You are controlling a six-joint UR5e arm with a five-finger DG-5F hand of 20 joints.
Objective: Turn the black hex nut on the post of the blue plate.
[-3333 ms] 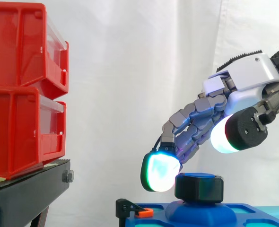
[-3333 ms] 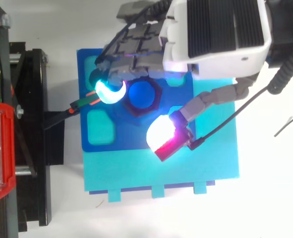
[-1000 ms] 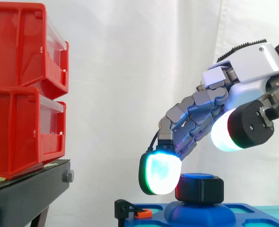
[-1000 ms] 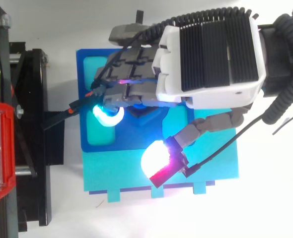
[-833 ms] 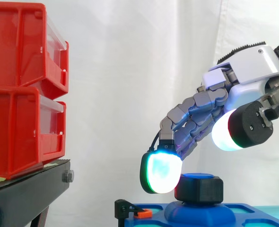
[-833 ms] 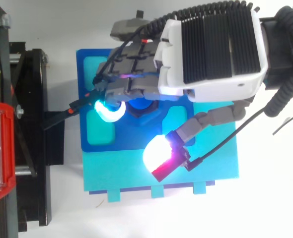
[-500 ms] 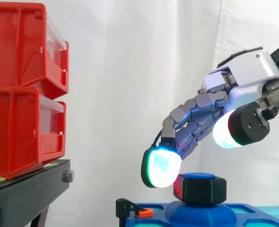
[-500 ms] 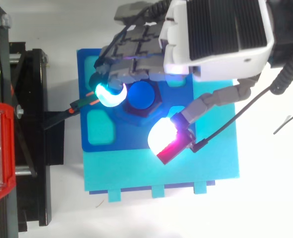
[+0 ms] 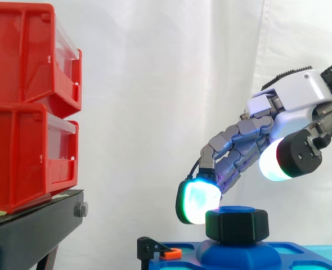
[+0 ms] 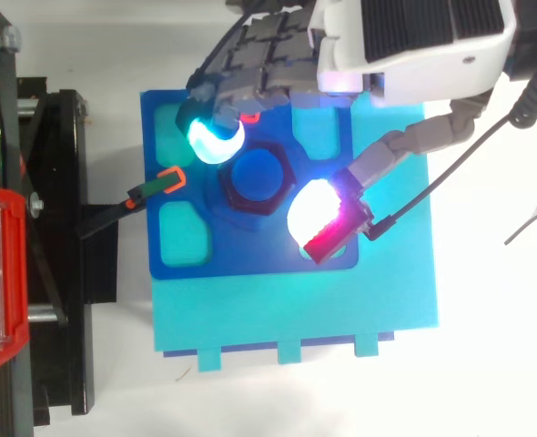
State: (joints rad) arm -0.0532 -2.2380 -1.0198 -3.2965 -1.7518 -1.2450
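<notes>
While the red bins (image 9: 25, 101) on their black stand (image 9: 34, 228) sit well apart at the left and play no part, the work begins at a black clamp with an orange tip (image 10: 167, 180), which reaches over the left edge of the blue plate (image 10: 250, 257). That plate lies on a cyan base (image 10: 296, 319). At the plate's middle the black hex nut (image 9: 236, 224) sits level on its blue post, whose round top shows through the nut from above. Over it and to the right hangs the hand (image 9: 292, 95), its fingers (image 9: 198, 201) loosely curved and spread, gripping nothing. One glowing pad sits just beside the nut's upper left edge, and whether it touches cannot be told. The thumb pad (image 10: 316, 215) lies just to the right of the nut from above, yet from the side it is raised clear above it. This looks like the end of a push that turned the nut, with the hand about to lift away. The next move calls for raising the hand clear of the nut without wandering toward the clamp.
</notes>
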